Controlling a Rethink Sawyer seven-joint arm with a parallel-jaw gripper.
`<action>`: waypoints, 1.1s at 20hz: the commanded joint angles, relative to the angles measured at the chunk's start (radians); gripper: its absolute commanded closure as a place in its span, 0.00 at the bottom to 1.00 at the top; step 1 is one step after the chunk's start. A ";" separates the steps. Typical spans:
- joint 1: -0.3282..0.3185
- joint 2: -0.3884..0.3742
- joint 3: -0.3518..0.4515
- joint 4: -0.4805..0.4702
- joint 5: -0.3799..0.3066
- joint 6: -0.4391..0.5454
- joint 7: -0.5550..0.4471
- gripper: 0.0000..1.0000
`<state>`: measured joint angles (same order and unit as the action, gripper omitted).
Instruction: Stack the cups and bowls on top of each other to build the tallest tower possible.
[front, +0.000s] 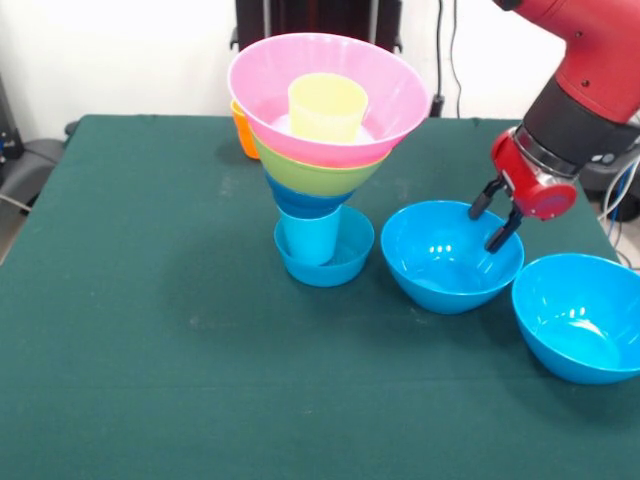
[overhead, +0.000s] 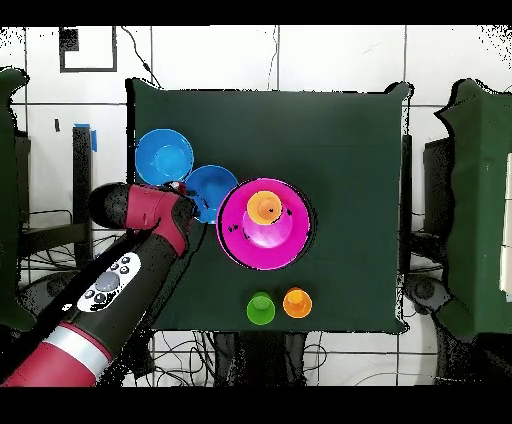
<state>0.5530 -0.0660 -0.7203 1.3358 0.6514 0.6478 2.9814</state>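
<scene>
The tower (front: 318, 175) stands mid-table. A small blue bowl (front: 345, 262) at its base holds the light blue cup (front: 310, 235). Above come a blue bowl (front: 305, 200), the lime green bowl (front: 315, 172) and the pink bowl (front: 390, 95), with the yellow cup (front: 327, 107) inside it. Two large blue bowls (front: 440, 265) (front: 580, 315) sit to the right. My gripper (front: 493, 222) is open, its fingertips at the far rim of the nearer bowl, holding nothing. The overhead view shows the tower (overhead: 285, 235), my gripper (overhead: 182, 190) and that bowl (overhead: 215, 192).
The orange cup (front: 243, 130) stands behind the tower. In the overhead view the orange cup (overhead: 297, 302) and the green cup (overhead: 261, 308) stand side by side near the table edge by my base. The second loose bowl (overhead: 165, 155) lies beyond my gripper.
</scene>
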 joint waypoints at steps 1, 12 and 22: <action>0.001 0.065 0.138 0.053 0.036 -0.039 0.229 0.00; 0.006 0.037 0.124 0.061 0.022 0.004 0.202 0.00; -0.096 -0.062 0.092 -0.076 -0.090 0.171 -0.033 0.00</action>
<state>0.5347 -0.0881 -0.7202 1.3323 0.6455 0.6698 2.9814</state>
